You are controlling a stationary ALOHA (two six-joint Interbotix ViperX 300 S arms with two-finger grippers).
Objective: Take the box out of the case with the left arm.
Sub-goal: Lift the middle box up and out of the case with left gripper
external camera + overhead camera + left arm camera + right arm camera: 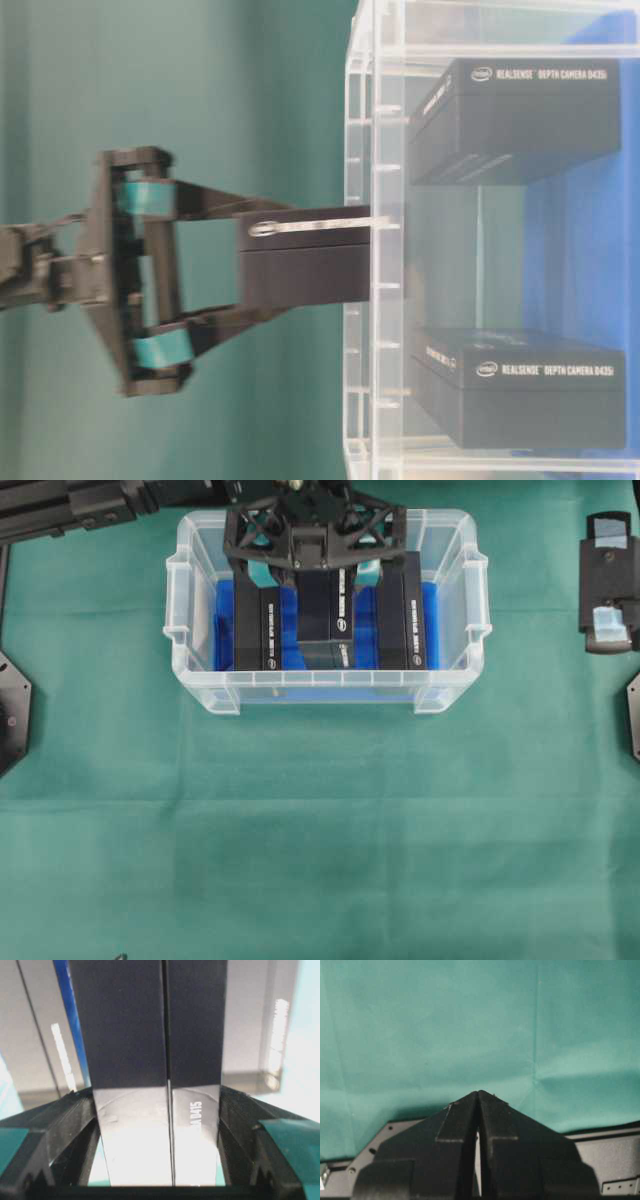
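The clear case (325,695) with a blue lining stands at the back middle of the green cloth. My left gripper (316,578) is above it, shut on the middle black box (325,605). In the table-level view the box (310,265) is gripped at one end by the left gripper (255,262), and its other end is level with the case rim (360,150). The left wrist view shows the box (150,1035) filling the gap between both fingers (65,1120). My right gripper (478,1097) is shut on nothing over bare cloth.
Two more black boxes stay in the case, one on the left (255,625) and one on the right (405,615), flanking the held one. The right arm (607,580) rests at the far right edge. Green cloth covers the table in front of the case.
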